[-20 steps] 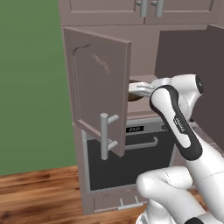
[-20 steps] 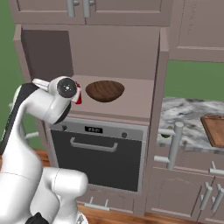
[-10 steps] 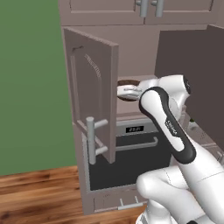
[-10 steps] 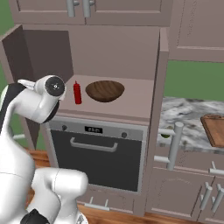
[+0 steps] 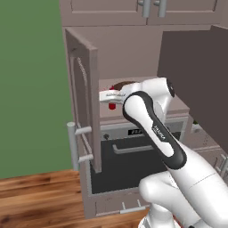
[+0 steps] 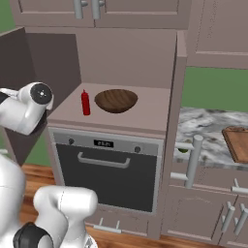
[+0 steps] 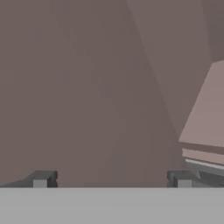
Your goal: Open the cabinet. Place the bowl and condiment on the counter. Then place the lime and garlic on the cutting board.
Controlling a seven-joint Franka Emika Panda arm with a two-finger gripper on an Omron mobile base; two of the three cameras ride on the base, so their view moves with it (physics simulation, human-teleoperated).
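Note:
The cabinet stands open, its door swung out to the left with the grey bar handle on its outer side. Inside on the shelf sit the dark wooden bowl and, left of it, the red condiment bottle. My gripper is at the shelf's front left, just inside the door, apart from both. In the hand view my gripper is open, empty, and faces a plain taupe panel. The cutting board lies on the marble counter at the right. A small dark-green thing, perhaps the lime, lies at the counter's left edge.
A black oven with a bar handle sits right under the shelf. Wall cabinets hang above. A grey handle sticks out from the unit right of the oven. Wooden floor lies below the open door.
The cabinet door has swung further open to the left. My arm has followed it leftward along the shelf front, uncovering the condiment in the right base view. The gripper stays open.

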